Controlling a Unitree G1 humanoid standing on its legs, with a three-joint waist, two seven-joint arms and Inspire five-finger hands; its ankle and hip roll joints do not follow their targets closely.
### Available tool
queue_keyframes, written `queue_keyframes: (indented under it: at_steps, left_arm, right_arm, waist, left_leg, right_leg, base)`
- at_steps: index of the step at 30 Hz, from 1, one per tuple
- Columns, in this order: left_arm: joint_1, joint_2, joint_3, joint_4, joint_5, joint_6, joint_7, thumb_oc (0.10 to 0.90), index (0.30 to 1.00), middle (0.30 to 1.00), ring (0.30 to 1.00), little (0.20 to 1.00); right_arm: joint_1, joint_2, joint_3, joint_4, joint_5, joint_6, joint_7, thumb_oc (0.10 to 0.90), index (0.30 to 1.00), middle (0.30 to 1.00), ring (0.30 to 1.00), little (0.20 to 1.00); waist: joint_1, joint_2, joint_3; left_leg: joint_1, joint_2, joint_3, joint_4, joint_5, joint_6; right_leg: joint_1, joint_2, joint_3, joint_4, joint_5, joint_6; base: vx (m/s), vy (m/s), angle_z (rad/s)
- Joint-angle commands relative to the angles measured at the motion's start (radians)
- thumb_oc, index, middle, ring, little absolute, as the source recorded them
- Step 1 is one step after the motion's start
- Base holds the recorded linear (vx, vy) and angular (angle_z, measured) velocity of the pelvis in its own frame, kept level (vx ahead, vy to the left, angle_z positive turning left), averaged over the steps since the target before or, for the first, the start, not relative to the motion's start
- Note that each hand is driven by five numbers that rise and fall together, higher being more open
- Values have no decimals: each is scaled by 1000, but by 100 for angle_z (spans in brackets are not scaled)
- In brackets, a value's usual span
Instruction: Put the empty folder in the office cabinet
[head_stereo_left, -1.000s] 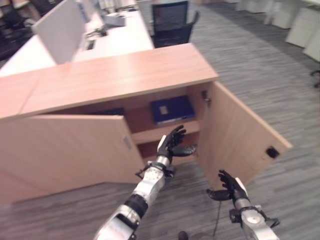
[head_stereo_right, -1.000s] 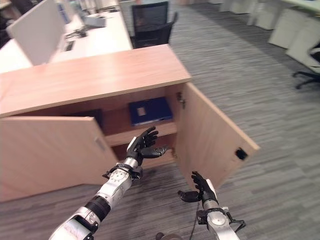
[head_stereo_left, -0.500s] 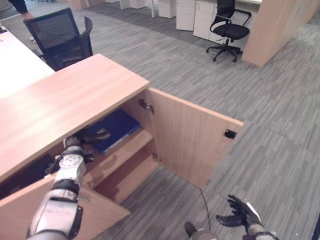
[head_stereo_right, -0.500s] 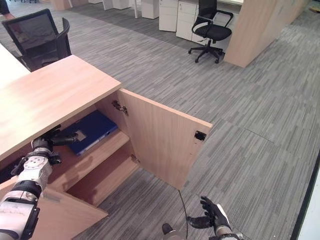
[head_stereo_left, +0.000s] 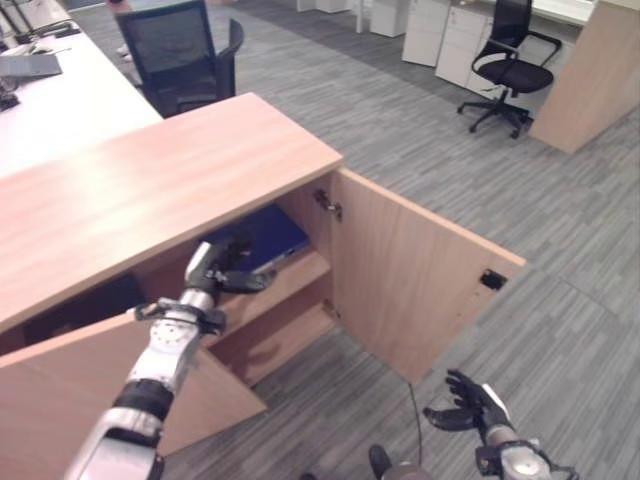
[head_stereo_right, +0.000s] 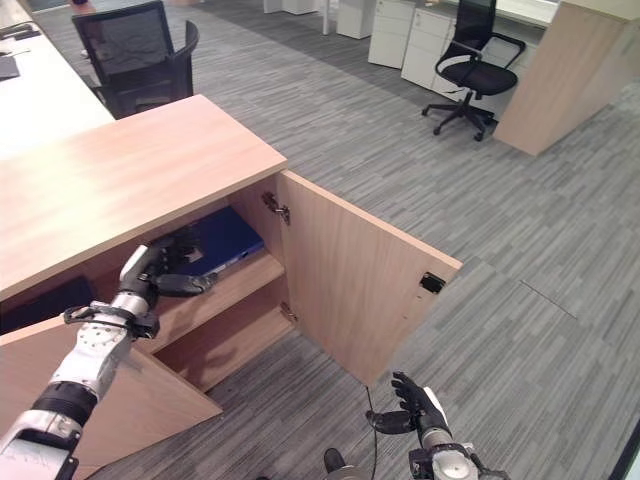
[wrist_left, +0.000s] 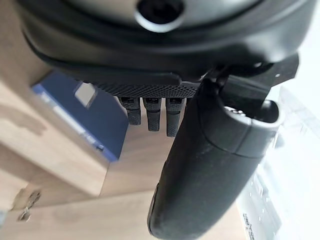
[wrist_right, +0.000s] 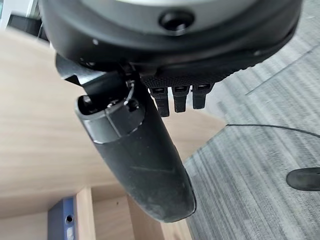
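My left hand (head_stereo_left: 213, 268), fingers relaxed and holding nothing, hovers at the cabinet's upper shelf (head_stereo_left: 285, 278), the blue folder (head_stereo_left: 268, 233) lying just beyond my fingertips. Pulling out carelessly, I could snag the folder's near edge and drag it off the shelf.

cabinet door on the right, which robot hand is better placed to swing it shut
Probably the right robot hand: it hangs open, low above the floor, near the open door's free edge. The left robot hand is open at the shelf beside the blue folder, on the hinge side.
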Motion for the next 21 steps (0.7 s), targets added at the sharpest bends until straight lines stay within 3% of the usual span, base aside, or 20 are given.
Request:
queue_keyframes:
  at_steps: [1, 4, 6, 9, 10, 15, 20, 21]
  left_arm:
    - [16, 4, -63, -20, -14, -41, -110, 800, 900, 900, 900, 900]
    - [121, 1, -155, -89, 27, -7, -203, 800, 900, 900, 900, 900]
    - [174, -6, -177, -98, 47, 4, -233, 800, 900, 900, 900, 900]
    - [238, -93, -156, -35, 64, 4, -208, 800, 900, 900, 900, 900]
    - [317, -162, -106, 15, 42, 10, -168, 800, 900, 900, 900, 900]
    - [393, -219, -25, 110, 21, 32, -123, 800, 900, 900, 900, 900]
    - [386, -243, 31, 207, 19, 40, -93, 800, 900, 900, 900, 900]
    - [374, -250, 40, 249, 34, 40, -86, 800, 900, 900, 900, 900]
  right_arm:
    - [-32, -31, -16, -6, -32, -45, -11, 800, 900, 900, 900, 900]
    - [-74, -21, -2, -9, -60, -33, -10, 800, 900, 900, 900, 900]
    - [-83, -14, -2, -14, -61, -34, -9, 800, 900, 900, 900, 900]
    - [-69, -3, -18, -21, -41, -34, -22, 800, 900, 900, 900, 900]
    - [-77, -9, -36, -6, -22, -30, -37, 800, 900, 900, 900, 900]
    - [-100, -40, -46, 53, -8, -25, -57, 800, 900, 900, 900, 900]
    - [-104, -62, -85, 95, 32, -23, -79, 800, 900, 900, 900, 900]
    - [-111, -83, -112, 112, 48, -28, -93, 800, 900, 900, 900, 900]
  waist:
    - [64, 24, -52]
    - [95, 42, -29]
    - [102, 45, -26]
    - [87, 38, -28]
    - [100, 32, -41]
    - [123, 43, -55]
    - [126, 51, -46]
    - [127, 52, -31]
  left_leg:
    - [32, 41, 75, 8, -96, -39]
    - [29, 60, 119, 10, -93, -45]
    - [30, 70, 135, 10, -95, -49]
    - [28, 71, 111, 10, -92, -53]
    - [35, 76, 112, 10, -96, -61]
    - [47, 128, 142, 18, -66, -99]
    - [39, 169, 127, 45, -42, -131]
    - [8, 200, 115, 106, -5, -154]
  right_leg:
    - [-106, -57, -59, 203, -95, 137]
    - [-134, -130, -246, 250, -76, 135]
    - [-132, -173, -310, 256, -67, 128]
    - [-143, -158, -222, 243, -66, 132]
    - [-121, -161, -203, 170, -57, 125]
    - [-46, -105, -220, 45, -60, 98]
    - [-12, -72, -237, 27, -87, 72]
    - [6, -56, -249, 23, -105, 56]
  base:
    - [-137, -30, 7]
    - [-87, -87, -9]
    - [-53, -149, -76]
    - [17, -233, -37]
    - [35, -274, 29]
    - [24, -302, 5]
    - [-3, -176, -6]
    - [-46, -195, 11]
